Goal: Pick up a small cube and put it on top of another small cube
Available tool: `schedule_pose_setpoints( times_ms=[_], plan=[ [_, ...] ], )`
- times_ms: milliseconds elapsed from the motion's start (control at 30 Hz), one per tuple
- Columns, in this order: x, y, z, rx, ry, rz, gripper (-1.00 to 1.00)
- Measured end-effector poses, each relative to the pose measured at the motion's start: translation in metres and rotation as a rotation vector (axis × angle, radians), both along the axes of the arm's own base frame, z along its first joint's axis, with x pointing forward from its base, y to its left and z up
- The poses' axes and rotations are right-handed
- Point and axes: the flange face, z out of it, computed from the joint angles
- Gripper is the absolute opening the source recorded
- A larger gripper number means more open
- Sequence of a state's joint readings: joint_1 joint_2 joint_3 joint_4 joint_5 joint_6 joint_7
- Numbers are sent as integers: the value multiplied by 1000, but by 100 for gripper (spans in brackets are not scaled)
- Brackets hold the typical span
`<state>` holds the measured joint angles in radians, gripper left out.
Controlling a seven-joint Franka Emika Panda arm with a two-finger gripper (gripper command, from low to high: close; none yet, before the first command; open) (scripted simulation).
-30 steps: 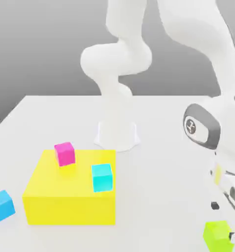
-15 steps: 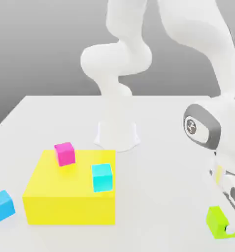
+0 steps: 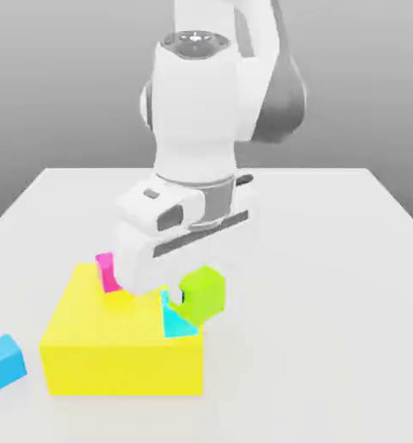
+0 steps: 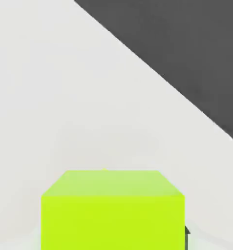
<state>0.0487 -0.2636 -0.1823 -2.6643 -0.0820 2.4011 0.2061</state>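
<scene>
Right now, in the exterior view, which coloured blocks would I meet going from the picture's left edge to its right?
Sky-blue cube → big yellow block → pink cube → turquoise cube → lime-green cube, held up in the hand.

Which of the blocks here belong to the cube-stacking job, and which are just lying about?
Part of the job:
- lime-green cube, held in the gripper above the yellow block
- turquoise cube, on the yellow block, partly hidden behind the hand

Lying about:
- pink cube, on the big yellow block
- sky-blue cube, on the table at the exterior view's left
</scene>
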Motion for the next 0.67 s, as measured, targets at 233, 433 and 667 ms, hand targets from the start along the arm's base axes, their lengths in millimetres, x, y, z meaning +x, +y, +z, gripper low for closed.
schedule_pose_setpoints(
  times_ms=[233, 433, 667],
  plan=[
    [-79, -72, 20, 7, -3, -467, -100],
    [-130, -100, 5, 11, -5, -751, -100],
    [-133, -101, -41, 9, -6, -763, 100]
  ],
)
